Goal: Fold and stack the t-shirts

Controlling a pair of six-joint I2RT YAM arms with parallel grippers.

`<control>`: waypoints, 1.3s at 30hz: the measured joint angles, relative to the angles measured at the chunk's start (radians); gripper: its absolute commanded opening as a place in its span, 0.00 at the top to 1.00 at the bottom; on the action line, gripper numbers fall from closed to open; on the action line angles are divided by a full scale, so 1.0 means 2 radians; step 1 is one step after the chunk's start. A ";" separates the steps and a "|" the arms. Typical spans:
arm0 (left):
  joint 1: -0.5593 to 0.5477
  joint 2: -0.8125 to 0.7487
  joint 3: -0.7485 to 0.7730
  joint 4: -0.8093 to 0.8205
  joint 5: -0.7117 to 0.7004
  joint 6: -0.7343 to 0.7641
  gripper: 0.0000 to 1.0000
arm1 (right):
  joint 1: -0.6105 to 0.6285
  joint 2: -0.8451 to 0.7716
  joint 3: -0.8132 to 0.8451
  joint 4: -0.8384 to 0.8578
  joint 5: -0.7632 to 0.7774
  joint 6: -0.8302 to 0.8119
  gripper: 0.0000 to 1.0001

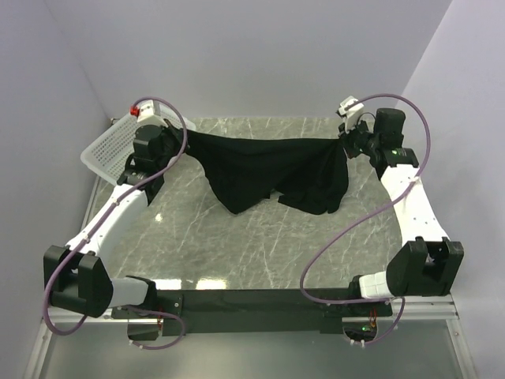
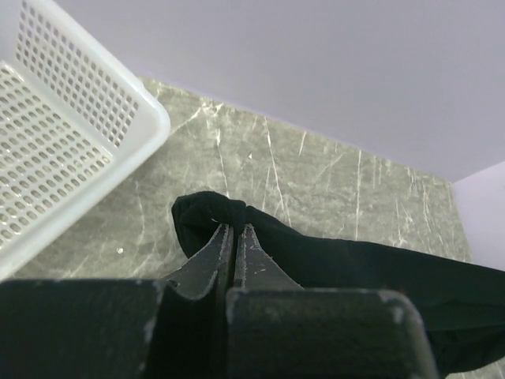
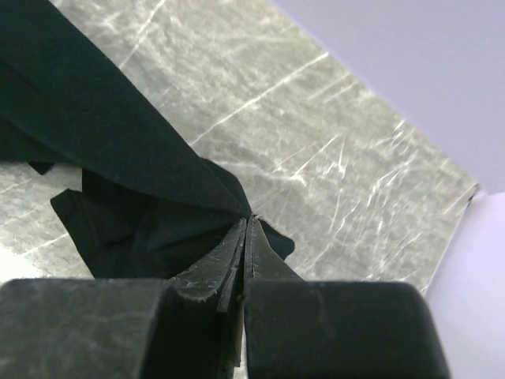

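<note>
L pincer & R pincer hold t-shirt stretched, arms reaching fwd.

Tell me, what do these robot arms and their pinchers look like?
Both the left arm and right arm have white links between chunky black joint blocks. A mauve cable loops along each. The left gripper and right gripper are black, with two tapering, scuffed fingers. A small green light glows on the right arm.
</note>
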 measured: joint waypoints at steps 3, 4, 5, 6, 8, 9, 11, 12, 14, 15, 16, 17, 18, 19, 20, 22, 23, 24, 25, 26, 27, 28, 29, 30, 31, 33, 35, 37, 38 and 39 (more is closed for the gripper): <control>0.004 0.000 0.004 0.000 0.003 0.004 1.00 | 0.000 -0.013 0.000 0.000 -0.007 -0.006 1.00; 0.005 0.000 0.004 0.000 0.004 0.005 1.00 | 0.000 -0.016 0.000 -0.001 -0.010 -0.008 1.00; 0.006 0.000 0.004 0.000 0.008 0.008 1.00 | 0.000 -0.019 0.000 -0.001 -0.013 -0.009 1.00; 0.008 -0.001 0.004 -0.001 0.010 0.011 1.00 | -0.001 -0.021 0.000 -0.003 -0.018 -0.012 1.00; 0.013 -0.004 0.004 -0.005 0.019 0.017 1.00 | -0.004 -0.024 0.000 -0.011 -0.030 -0.022 1.00; 0.015 -0.009 0.004 -0.009 0.025 0.022 0.99 | -0.006 -0.028 0.000 -0.020 -0.037 -0.032 1.00; 0.021 -0.025 -0.001 -0.017 0.037 0.030 0.99 | -0.008 -0.037 -0.001 -0.042 -0.054 -0.060 1.00; 0.024 -0.037 -0.005 -0.021 0.042 0.034 1.00 | -0.009 -0.045 -0.003 -0.055 -0.062 -0.077 1.00; 0.032 -0.067 -0.019 -0.028 0.056 0.039 1.00 | -0.009 -0.063 -0.016 -0.073 -0.073 -0.103 1.00; 0.036 -0.085 -0.028 -0.032 0.064 0.041 1.00 | -0.010 -0.076 -0.027 -0.083 -0.077 -0.116 1.00; 0.040 -0.100 -0.037 -0.033 0.072 0.042 1.00 | -0.010 -0.087 -0.037 -0.094 -0.082 -0.129 1.00; 0.043 -0.116 -0.047 -0.036 0.080 0.043 1.00 | -0.012 -0.097 -0.049 -0.104 -0.087 -0.140 1.00; 0.046 -0.128 -0.055 -0.039 0.088 0.043 1.00 | -0.014 -0.106 -0.060 -0.115 -0.091 -0.152 1.00; 0.048 -0.141 -0.064 -0.045 0.096 0.044 0.99 | -0.015 -0.111 -0.068 -0.125 -0.095 -0.162 1.00; 0.049 -0.152 -0.073 -0.051 0.103 0.044 1.00 | -0.016 -0.117 -0.078 -0.136 -0.099 -0.173 1.00; 0.049 -0.173 -0.095 -0.065 0.115 0.045 0.99 | -0.016 -0.123 -0.096 -0.158 -0.104 -0.196 1.00; 0.049 -0.183 -0.107 -0.076 0.121 0.044 0.99 | -0.017 -0.128 -0.107 -0.167 -0.106 -0.209 1.00; 0.049 -0.191 -0.116 -0.083 0.126 0.044 0.99 | -0.017 -0.133 -0.117 -0.181 -0.106 -0.224 1.00; 0.050 -0.200 -0.127 -0.095 0.130 0.044 0.99 | -0.017 -0.138 -0.127 -0.194 -0.106 -0.239 1.00; 0.050 -0.209 -0.137 -0.109 0.134 0.042 0.99 | -0.017 -0.143 -0.139 -0.207 -0.106 -0.254 1.00; 0.050 -0.216 -0.144 -0.120 0.141 0.039 0.99 | -0.017 -0.146 -0.148 -0.224 -0.104 -0.271 1.00; 0.050 -0.224 -0.152 -0.131 0.152 0.036 0.99 | -0.017 -0.148 -0.155 -0.237 -0.102 -0.285 1.00; 0.051 -0.231 -0.158 -0.146 0.165 0.032 0.99 | -0.017 -0.150 -0.165 -0.257 -0.100 -0.305 1.00; 0.051 -0.237 -0.163 -0.159 0.180 0.025 0.99 | -0.016 -0.151 -0.172 -0.270 -0.097 -0.318 1.00; 0.051 -0.242 -0.168 -0.169 0.196 0.018 0.99 | -0.016 -0.151 -0.180 -0.284 -0.092 -0.332 1.00; 0.051 -0.254 -0.179 -0.190 0.231 -0.005 0.98 | -0.016 -0.151 -0.196 -0.307 -0.082 -0.355 0.96; 0.051 -0.269 -0.195 -0.217 0.265 -0.031 0.77 | -0.016 -0.151 -0.209 -0.323 -0.073 -0.373 0.91; 0.051 -0.283 -0.208 -0.253 0.288 -0.053 0.58 | -0.016 -0.151 -0.219 -0.341 -0.064 -0.388 0.83; 0.051 -0.291 -0.212 -0.276 0.296 -0.066 0.44 | -0.016 -0.151 -0.221 -0.350 -0.059 -0.395 0.75; 0.051 -0.299 -0.212 -0.301 0.302 -0.077 0.37 | -0.016 -0.151 -0.221 -0.356 -0.056 -0.400 0.70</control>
